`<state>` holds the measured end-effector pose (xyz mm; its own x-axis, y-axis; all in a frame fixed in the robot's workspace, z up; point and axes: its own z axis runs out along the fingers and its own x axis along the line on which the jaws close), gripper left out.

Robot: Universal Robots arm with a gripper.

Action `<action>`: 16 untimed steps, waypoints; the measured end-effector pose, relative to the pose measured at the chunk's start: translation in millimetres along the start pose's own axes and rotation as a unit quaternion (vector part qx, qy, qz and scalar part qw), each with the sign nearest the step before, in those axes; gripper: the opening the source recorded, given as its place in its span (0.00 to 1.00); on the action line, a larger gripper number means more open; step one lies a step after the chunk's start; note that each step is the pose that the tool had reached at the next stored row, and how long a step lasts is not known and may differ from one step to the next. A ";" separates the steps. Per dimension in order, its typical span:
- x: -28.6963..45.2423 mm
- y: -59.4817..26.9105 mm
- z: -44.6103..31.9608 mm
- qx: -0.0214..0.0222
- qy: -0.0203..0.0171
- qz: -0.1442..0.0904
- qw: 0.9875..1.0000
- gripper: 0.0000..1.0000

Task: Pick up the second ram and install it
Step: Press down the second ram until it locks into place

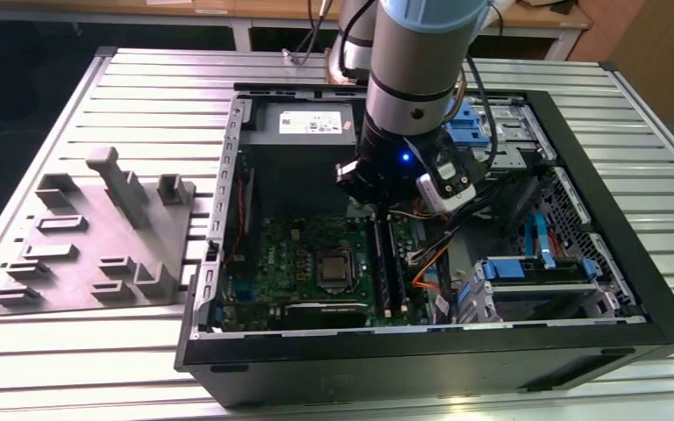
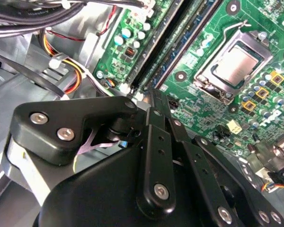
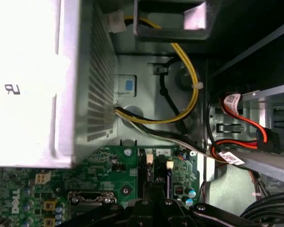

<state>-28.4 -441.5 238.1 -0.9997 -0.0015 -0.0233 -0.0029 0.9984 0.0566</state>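
Slots on the green motherboard [image 1: 296, 263] hold a long dark stick, the second ram [image 1: 385, 263]. It sits directly beneath the end effector [image 1: 393, 210] and runs on from under it toward the open computer case's [image 1: 431, 360] front wall. The end effector is together, but I cannot tell whether it is clamped on the stick.

In the second wrist view the end effector [image 2: 154, 97] tapers down to the near end of the parallel black slots [image 2: 165, 42]. The processor socket [image 2: 232, 66] lies off to one side of it and a bundle of orange and yellow wires [image 2: 71, 71] to the other.

The first wrist view looks the opposite way past the end effector [image 3: 157, 203]. Ahead of it are the grey power-supply box [image 3: 80, 94], a yellow cable [image 3: 191, 94] looping beyond the board's edge, and red cables [image 3: 246, 125] by the drive bay.

The exterior view adds the surroundings. The case lies on a slatted metal desk [image 1: 138, 79]. A grey fixture block [image 1: 103, 237] with an upright post stands well apart from the end effector, outside the case on the exterior view's left.
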 end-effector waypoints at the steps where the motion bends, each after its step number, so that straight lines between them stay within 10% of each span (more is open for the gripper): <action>1: 0.0 0.0 0.1 0.000 0.000 0.000 1.000 0.10; 16: 1.1 6.3 9.5 0.000 0.000 0.000 1.000 0.10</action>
<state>-29.3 -434.6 228.9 -0.9997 -0.0020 -0.0236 -0.0033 0.9984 0.0573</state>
